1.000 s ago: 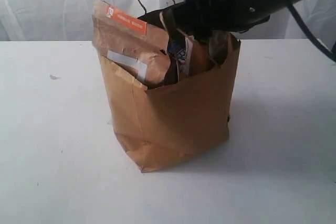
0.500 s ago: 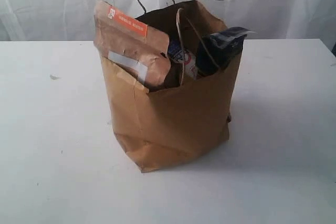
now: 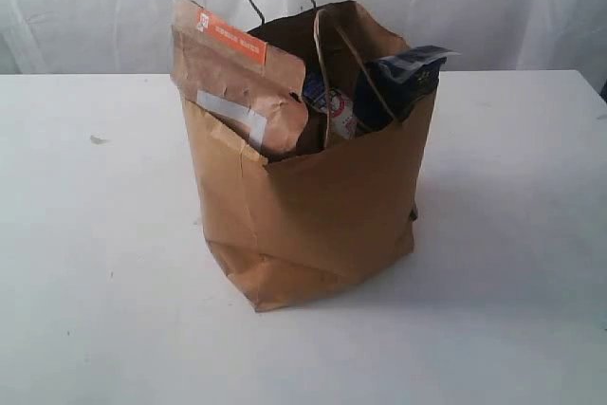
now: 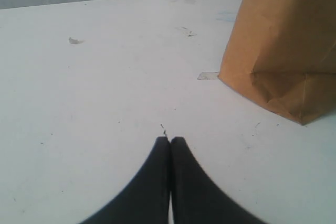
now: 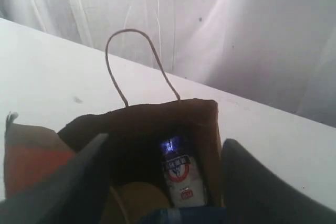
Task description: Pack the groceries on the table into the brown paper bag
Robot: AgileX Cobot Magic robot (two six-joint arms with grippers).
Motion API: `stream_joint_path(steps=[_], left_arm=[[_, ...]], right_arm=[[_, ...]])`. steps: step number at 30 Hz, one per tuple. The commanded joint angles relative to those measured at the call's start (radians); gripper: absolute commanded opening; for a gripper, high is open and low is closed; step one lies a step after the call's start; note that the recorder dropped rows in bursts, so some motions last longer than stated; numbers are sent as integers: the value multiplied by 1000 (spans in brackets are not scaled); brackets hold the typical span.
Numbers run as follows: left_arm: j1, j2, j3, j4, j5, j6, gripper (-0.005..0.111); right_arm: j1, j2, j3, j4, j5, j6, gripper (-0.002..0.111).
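Note:
The brown paper bag (image 3: 322,215) stands upright mid-table (image 3: 95,263). The brown pouch with orange label (image 3: 237,73) sticks out of its left side. The blue-white carton (image 3: 334,106) and the dark blue spaghetti pack (image 3: 403,78) show at its mouth. Neither gripper shows in the exterior view. My right gripper (image 5: 167,140) hangs open above the bag (image 5: 205,124), empty, looking down on the carton (image 5: 179,179), a tan lid (image 5: 142,198) and the pouch (image 5: 31,156). My left gripper (image 4: 169,139) is shut and empty, low over the table (image 4: 105,77), with the bag (image 4: 283,40) off to one side.
A white curtain (image 3: 474,7) hangs behind the table. One twisted handle (image 5: 134,35) loops up from the bag's far edge. A small scrap mark (image 3: 98,139) lies on the tabletop left of the bag, and a bit of tape (image 4: 208,75) at the bag's foot.
The right arm has lifted up from the bag's mouth and out of the exterior view. The spaghetti pack now stands uncovered in the bag's right side. The bag itself has stayed put.

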Motion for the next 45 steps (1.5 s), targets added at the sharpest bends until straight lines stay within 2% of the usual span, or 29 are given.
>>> stream_joint_path(steps=[1,6,7,17,21,34,36,41,45], left_arm=[[3,-5,3,-11,-1,-1,0],[3,-5,3,-11,-1,-1,0],[3,-5,3,-11,-1,-1,0],[3,-5,3,-11,-1,-1,0],[3,-5,3,-11,-1,-1,0],[3,-5,3,-11,-1,-1,0],[3,-5,3,-11,-1,-1,0],[3,-5,3,-11,-1,-1,0],[3,-5,3,-11,-1,-1,0]], right_arm=[[-1,-69,-2,-8,3,8,39],[-1,-151,6,16,33,8,2],[-1,-172,17,25,31,10,0],[-1,-336,149,145,50,10,0],[-1,-369,156,261,188,17,0],[-1,-393,158,257,279,-19,0],[-1,-393,178,257,260,-19,0],[-30,-427,316,310,80,-55,0],[-112,-488,546,499,-104,-261,0]])
